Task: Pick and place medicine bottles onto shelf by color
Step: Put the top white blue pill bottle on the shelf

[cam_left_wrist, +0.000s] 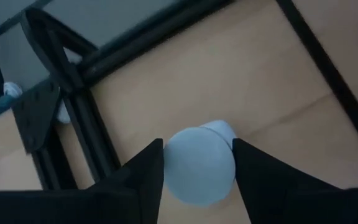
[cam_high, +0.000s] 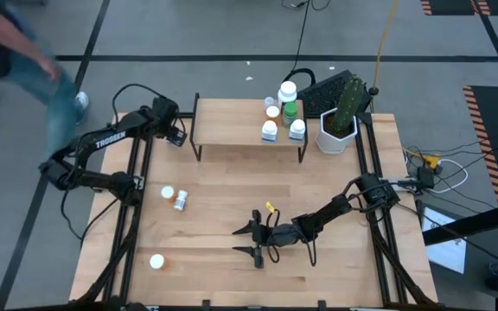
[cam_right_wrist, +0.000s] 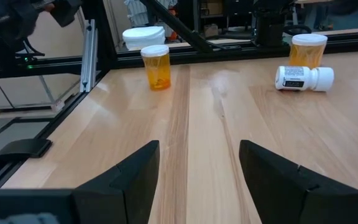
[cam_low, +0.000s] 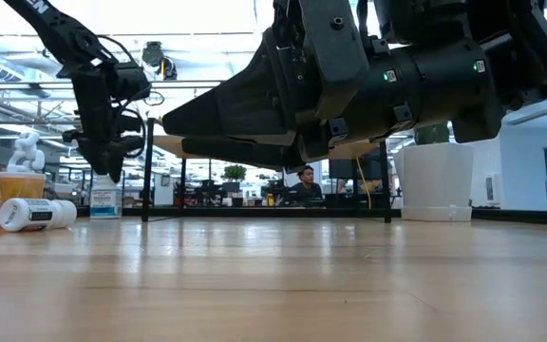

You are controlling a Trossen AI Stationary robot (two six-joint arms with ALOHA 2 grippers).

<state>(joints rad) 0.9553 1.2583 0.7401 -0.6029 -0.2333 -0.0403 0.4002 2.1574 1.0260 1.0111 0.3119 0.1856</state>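
Observation:
My left gripper hangs just off the left end of the shelf and is shut on a white medicine bottle. On the shelf's right half stand several bottles: white ones and a green one. My right gripper lies low over the table's middle, open and touching nothing. On the table to its left, an orange bottle stands alone. Farther off, another orange one stands beside a white one lying on its side. My left gripper pinches the white bottle between its two fingers, which come from above and point down. The wrist view looks onto the bottle's round white end. Which part of its side the pads meet is hidden by that end. The low view shows the fingers above the tabletop.
A white planter with a cactus stands at the shelf's right end, with a dark chair behind it. Black frame rails run along the table's sides. A person walks past the far left corner.

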